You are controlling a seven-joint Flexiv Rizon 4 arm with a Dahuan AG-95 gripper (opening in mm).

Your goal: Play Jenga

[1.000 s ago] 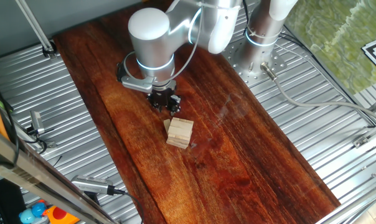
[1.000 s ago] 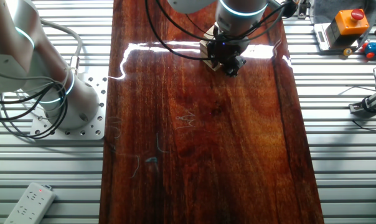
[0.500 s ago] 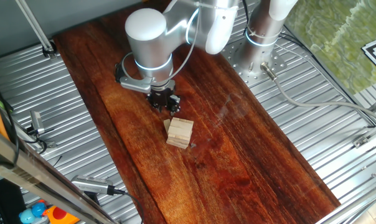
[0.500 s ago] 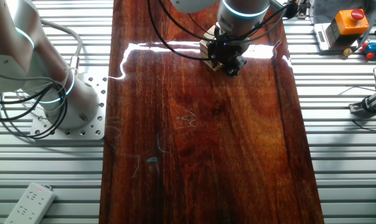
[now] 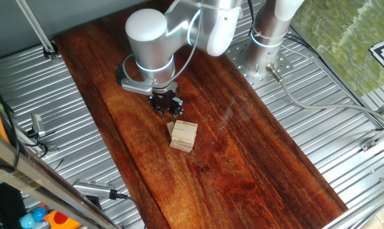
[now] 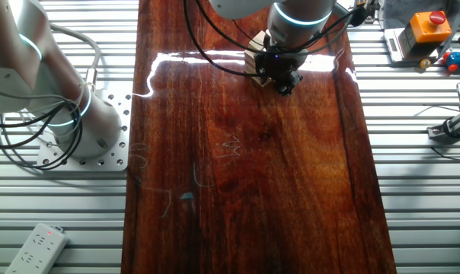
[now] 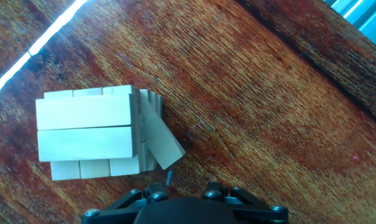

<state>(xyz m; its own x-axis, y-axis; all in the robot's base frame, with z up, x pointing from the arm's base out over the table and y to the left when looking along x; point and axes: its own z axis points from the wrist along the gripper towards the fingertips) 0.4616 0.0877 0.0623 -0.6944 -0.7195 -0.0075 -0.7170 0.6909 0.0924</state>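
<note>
The Jenga (image 5: 183, 135) is a small squat stack of pale wooden blocks in crosswise layers on the dark wooden board (image 5: 243, 159). In the hand view the Jenga (image 7: 88, 134) lies at the left, and one loose block (image 7: 160, 140) leans tilted against its right side. My gripper (image 5: 168, 105) hangs just beyond the stack, apart from it. In the other fixed view my gripper (image 6: 282, 76) covers most of the Jenga (image 6: 253, 59). The hand view shows only the gripper (image 7: 182, 186) body at the bottom edge. Its fingers are not clear.
The board lies on a ribbed metal table (image 5: 344, 133). The arm's base (image 5: 268, 38) stands at the back right. In the other fixed view the same base sits left of the board, with a power strip (image 6: 36, 247) near it. An orange box with a red button (image 6: 428, 27) is at the far right.
My gripper has hardly moved. The stack and the leaning block have not moved.
</note>
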